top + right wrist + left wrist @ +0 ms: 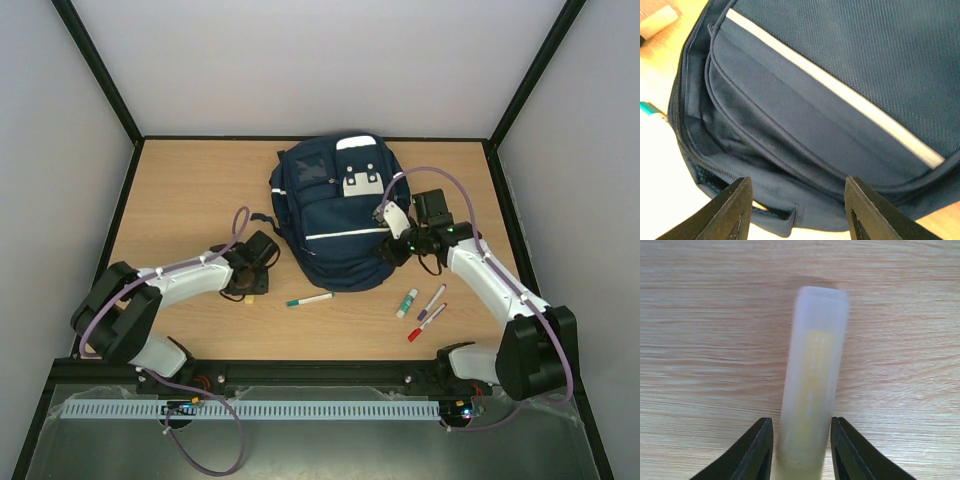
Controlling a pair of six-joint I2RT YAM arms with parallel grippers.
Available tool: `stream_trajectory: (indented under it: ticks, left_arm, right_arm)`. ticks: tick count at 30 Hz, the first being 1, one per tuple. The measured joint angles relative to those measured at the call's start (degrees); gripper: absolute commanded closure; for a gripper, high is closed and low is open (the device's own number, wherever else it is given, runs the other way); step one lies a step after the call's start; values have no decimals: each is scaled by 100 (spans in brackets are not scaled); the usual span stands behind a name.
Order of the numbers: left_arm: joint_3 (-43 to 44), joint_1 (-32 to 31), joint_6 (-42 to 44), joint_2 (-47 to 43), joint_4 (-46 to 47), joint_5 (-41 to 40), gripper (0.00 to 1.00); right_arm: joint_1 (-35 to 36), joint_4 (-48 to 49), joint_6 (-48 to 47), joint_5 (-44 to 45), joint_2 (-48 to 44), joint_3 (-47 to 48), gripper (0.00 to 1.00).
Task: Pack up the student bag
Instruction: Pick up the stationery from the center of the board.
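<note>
Grey-walled booth with a black frame; pale wood desk [200,190], level.

- Bag [335,215]: navy, lying flat at far centre, front face up.
- Stick [812,375]: whitish with a yellow core, flat on the desk, left of the bag's near edge. Its long axis runs straight away from the left jaws.
- Left jaws: narrow, one on either side of the stick's near end and close against it; contact cannot be told.
- Right jaws: wide, holding nothing, at the bag's near-right pocket.
- Reach: the left arm is nearer the stick; the bag lies right and far of it.
- Green marker [310,299]: loose, just near of the bag.
- Three pens [422,308]: loose, near right.
</note>
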Motion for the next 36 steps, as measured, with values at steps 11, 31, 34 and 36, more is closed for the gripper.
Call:
stream_trajectory:
  ticks: [11,31,34,36]
  left_arm:
    - [-151,168,315,-295,44,282,67]
    - [-151,168,358,-48,83,236,76]
    - [-151,168,385,-48,98,240,79]
    - [-151,168,374,-50,107,245,80]
  right_arm:
    - [1259,304,-973,1458,793,393,49]
    - [1469,776,-1773,2144,1486,363,50]
    - [1469,914,-1775,2247,1567,363,56]
    - [1469,999,-1770,2312,1624,365,67]
